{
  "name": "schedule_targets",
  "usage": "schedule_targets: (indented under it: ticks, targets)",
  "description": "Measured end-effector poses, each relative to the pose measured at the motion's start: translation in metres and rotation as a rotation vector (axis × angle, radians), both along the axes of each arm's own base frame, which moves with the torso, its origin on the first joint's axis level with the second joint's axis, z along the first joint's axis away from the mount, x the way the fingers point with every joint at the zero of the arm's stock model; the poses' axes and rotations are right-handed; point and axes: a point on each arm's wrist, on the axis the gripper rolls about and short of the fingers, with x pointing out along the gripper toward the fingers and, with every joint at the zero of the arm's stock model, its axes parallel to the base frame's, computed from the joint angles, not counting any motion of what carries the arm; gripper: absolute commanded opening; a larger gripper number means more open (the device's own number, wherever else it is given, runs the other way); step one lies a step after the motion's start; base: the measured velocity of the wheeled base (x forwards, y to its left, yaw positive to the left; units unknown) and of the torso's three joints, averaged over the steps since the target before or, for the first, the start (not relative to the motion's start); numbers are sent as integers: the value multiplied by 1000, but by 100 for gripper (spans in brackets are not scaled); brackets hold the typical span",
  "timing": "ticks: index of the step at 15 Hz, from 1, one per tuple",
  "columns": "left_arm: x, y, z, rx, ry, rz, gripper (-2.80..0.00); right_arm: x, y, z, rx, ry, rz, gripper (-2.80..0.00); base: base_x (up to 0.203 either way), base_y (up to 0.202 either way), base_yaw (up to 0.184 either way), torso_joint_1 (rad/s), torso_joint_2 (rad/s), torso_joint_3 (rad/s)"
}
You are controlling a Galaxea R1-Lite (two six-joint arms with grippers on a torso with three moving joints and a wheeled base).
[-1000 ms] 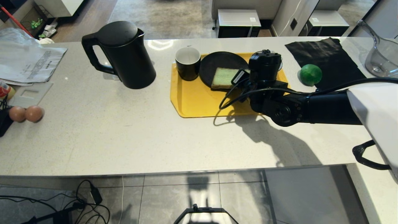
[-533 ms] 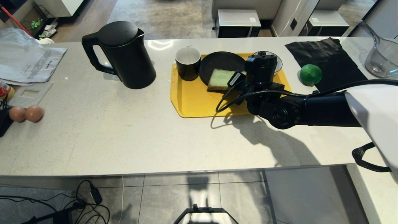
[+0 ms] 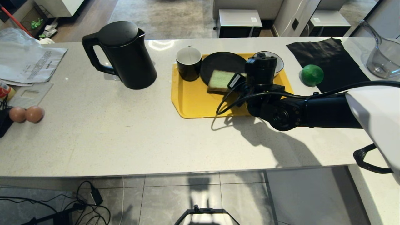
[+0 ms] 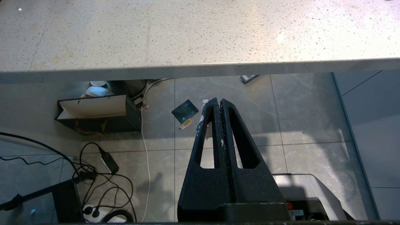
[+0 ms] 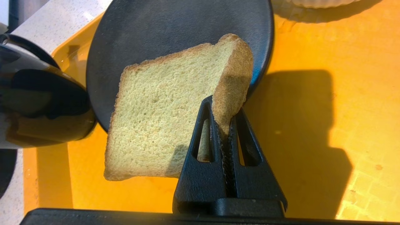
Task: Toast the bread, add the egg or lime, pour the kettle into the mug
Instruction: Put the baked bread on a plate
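- Jaws of your right gripper [image 5: 222, 120] pinch the bread [image 5: 162, 115] by its corner.
- It has shifted left over the plate [image 3: 223, 62], but it's no higher.
- Your left gripper [image 4: 217, 106] hangs closed, empty.

The head view looks forward and down from above the near edge of a long speckled counter [image 3: 125, 137], taking in its whole width, the floor below and the room beyond. The right wrist view sits close behind the right gripper [image 5: 223, 118] and looks steeply down along the fingers at the bread [image 5: 162, 122], the black plate [image 5: 175, 34] and the yellow tray [image 5: 328, 78] — the same patch that the head view shows at mid-counter, bread [image 3: 220, 79] on tray [image 3: 193, 100]. The left wrist view hangs above counter height, facing down past the left gripper [image 4: 218, 104] at the tiled floor [image 4: 297, 106] — it shares with the head view only the counter's front edge and the cables [image 3: 90, 200] on the floor.
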Motion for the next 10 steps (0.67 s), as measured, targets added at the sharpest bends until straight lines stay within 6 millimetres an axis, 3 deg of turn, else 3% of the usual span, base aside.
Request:
schedule_targets:
  ticks: [1,10]
  targets:
    - [0,0,0,0,0,0,-280,-1,2,1,2,-2,5,0,0,0,0,0,0,0]
    - [0,0,0,0,0,0,-280,-4,8,-2,-4,5,32,0,0,0,0,0,0,0]
